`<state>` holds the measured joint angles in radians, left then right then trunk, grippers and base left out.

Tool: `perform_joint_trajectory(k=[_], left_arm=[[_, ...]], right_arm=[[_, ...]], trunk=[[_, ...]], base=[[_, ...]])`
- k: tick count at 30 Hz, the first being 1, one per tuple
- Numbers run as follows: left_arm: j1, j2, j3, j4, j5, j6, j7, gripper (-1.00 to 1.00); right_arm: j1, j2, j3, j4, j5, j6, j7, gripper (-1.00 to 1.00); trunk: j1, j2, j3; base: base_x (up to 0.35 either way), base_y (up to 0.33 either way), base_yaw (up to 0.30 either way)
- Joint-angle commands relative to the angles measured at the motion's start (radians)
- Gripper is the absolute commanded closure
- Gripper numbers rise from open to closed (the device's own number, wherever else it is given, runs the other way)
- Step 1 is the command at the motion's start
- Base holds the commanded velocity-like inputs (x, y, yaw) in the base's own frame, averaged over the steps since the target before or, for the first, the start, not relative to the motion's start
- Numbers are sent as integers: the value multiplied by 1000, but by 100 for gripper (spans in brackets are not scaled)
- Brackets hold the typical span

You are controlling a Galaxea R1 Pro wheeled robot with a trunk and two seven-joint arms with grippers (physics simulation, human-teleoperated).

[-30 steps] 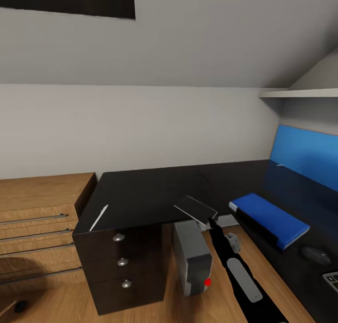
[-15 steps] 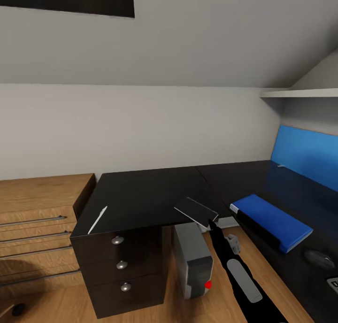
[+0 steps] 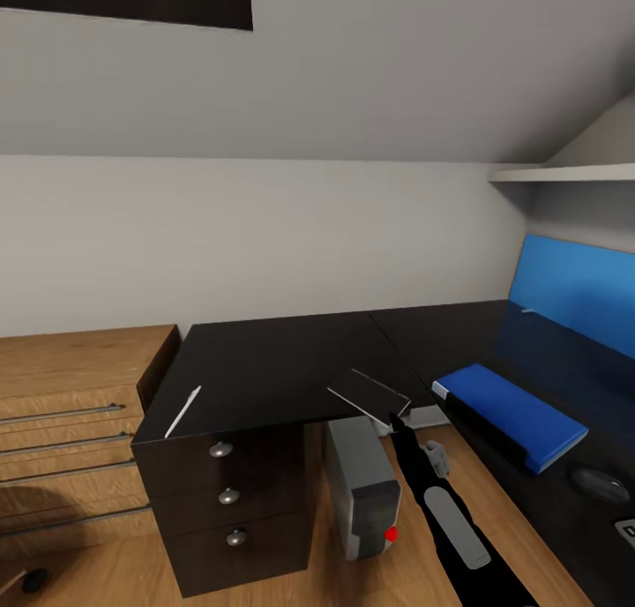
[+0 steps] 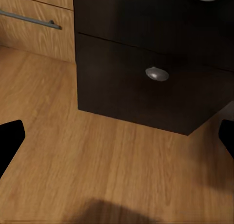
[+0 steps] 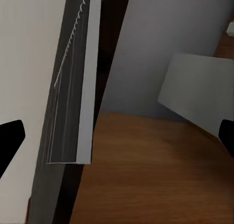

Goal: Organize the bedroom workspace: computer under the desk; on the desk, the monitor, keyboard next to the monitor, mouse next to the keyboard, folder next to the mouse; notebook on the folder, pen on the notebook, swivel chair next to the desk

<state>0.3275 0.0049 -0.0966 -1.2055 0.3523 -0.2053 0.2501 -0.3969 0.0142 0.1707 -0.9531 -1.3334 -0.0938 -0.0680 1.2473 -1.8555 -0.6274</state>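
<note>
Black L-shaped bench (image 3: 265, 369) at centre, computer tower (image 3: 360, 483) under it at 6 o'clock. Blue folder (image 3: 511, 413) at 3 o'clock, mouse (image 3: 601, 483) beside it. Notebook (image 3: 370, 393) overhangs the edge; right end effector (image 3: 397, 423) just below it, fingers apart. Pen (image 3: 183, 410) at 9 o'clock. Left end effector (image 4: 117, 141) spread over floor. Risk: nudging the notebook off.

From above, the head camera looks down across the bench (image 3: 265, 360) toward the back wall. The left wrist camera hangs close over the wood floor (image 4: 73, 151), facing the drawer unit (image 4: 146, 63) both views share. The right wrist camera sits close beside the notebook (image 5: 73, 87) at the bench's front edge.
</note>
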Motion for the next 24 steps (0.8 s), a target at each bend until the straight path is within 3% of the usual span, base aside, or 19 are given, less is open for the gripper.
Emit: perform_joint_trajectory(k=[1, 9, 12, 24], left_arm=[[0, 1, -3, -2, 8, -3, 5, -100], [2, 1, 0, 12, 9, 0, 6, -100], [2, 3, -1, 32, 7, 1, 4, -100], [2, 3, -2, 43, 7, 0, 4, -100]], right_arm=[[-1, 1, 4, -1, -10, -8, -4, -100], [-1, 7, 14, -1, -9, -9, -2, -100], [-1, 11, 55, -1, -10, -9, -4, -100], [0, 10, 59, -1, -9, -9, -3, -100]], trunk=[[0, 0, -1], [0, 0, -1], [0, 0, -1], [0, 0, -1]], base=[[0, 0, 0], [0, 0, 0], [37, 34, 0], [83, 73, 0]])
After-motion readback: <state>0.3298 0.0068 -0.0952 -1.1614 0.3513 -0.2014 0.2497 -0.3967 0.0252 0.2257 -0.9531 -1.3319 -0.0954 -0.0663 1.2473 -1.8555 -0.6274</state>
